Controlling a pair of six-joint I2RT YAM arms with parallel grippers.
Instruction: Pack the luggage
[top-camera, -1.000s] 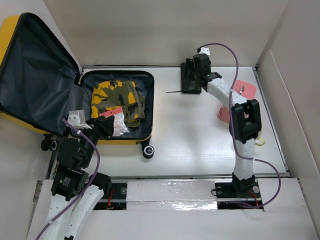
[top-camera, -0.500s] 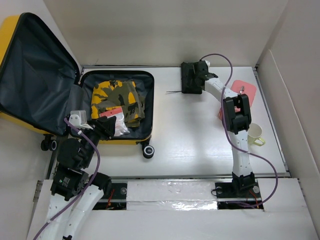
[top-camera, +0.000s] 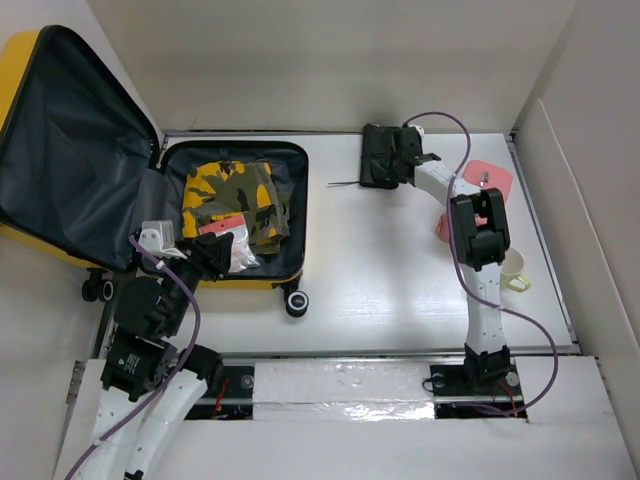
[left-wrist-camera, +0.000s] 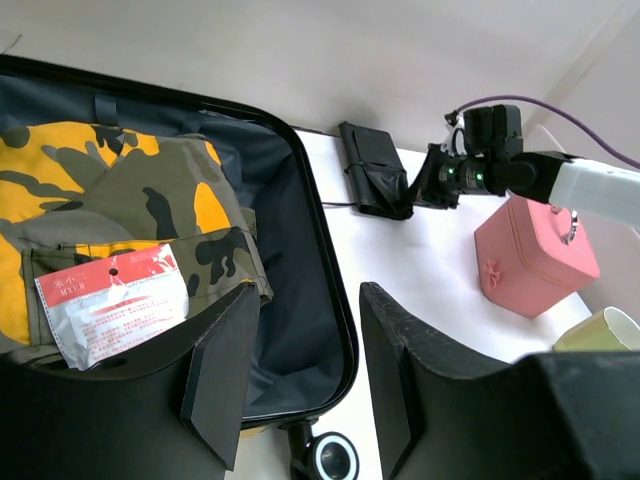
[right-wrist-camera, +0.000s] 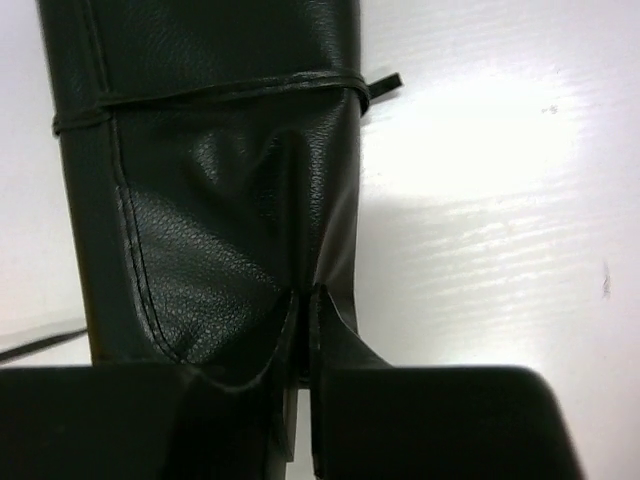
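The luggage (top-camera: 70, 150), a yellow suitcase with dark lining (left-wrist-camera: 290, 260), lies open at the left with its lid raised. Inside lie a folded camouflage garment (top-camera: 235, 190) (left-wrist-camera: 120, 190) and a red-and-white packet (top-camera: 228, 240) (left-wrist-camera: 110, 305). My left gripper (top-camera: 213, 258) (left-wrist-camera: 305, 330) hangs open over the case's near side, with nothing between its fingers. At the far middle of the table, my right gripper (top-camera: 400, 160) (right-wrist-camera: 305, 300) is shut on a pinched fold of a black leather pouch (top-camera: 378, 155) (left-wrist-camera: 375, 180) (right-wrist-camera: 210, 180).
A pink case (top-camera: 480, 185) (left-wrist-camera: 535, 255) stands at the far right, partly behind the right arm. A pale yellow cup (top-camera: 512, 268) (left-wrist-camera: 600, 335) sits on the table right of that arm. A thin black cord (top-camera: 345, 183) trails from the pouch.
My right gripper has shut on the pouch's edge after reaching it with open jaws. The left arm has not moved.
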